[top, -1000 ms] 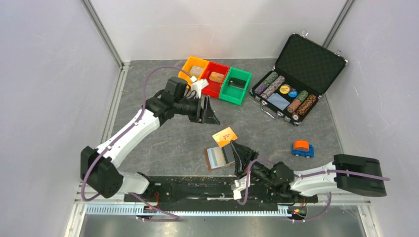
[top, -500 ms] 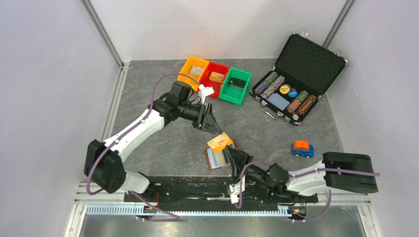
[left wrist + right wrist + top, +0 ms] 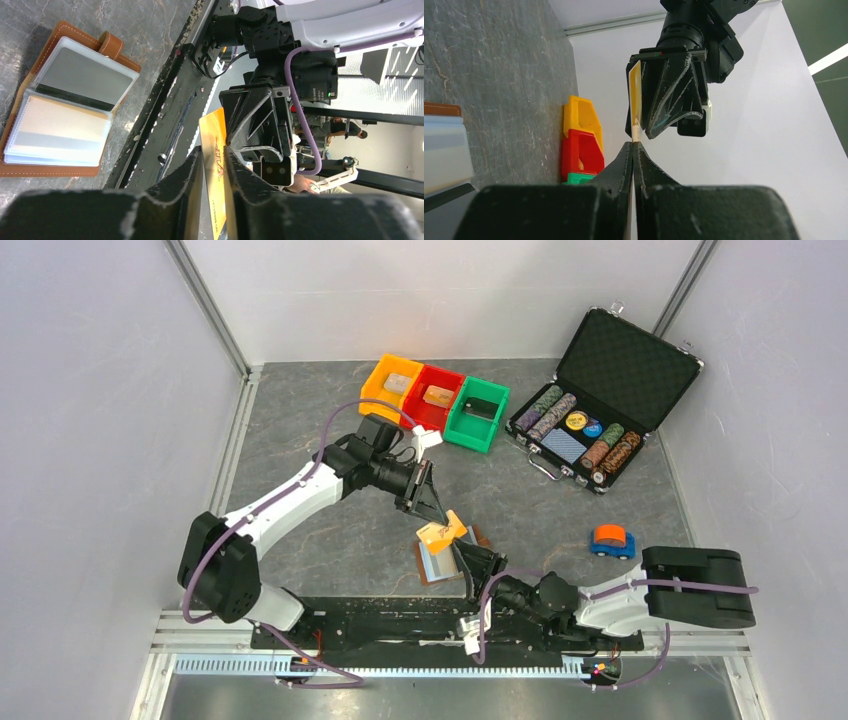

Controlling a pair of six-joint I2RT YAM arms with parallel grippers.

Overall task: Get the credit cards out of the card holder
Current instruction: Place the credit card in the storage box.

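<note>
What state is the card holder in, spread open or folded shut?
Spread open: the card holder lies flat, both halves side by side, insides facing up.

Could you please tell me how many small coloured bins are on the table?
3, in a row at the far side: the orange bin leftmost, the red bin in the middle, the green bin rightmost, nearest the chip case. None appears hidden.

Stitched leather card holder (image 3: 65, 107), smooth plastic credit card (image 3: 216, 165)

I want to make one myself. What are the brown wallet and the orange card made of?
The card holder looks like matte brown leather or a lookalike, with pale stitching along its edge. The credit card seems to be thin, stiff plastic, flat and smooth with printing.
</note>
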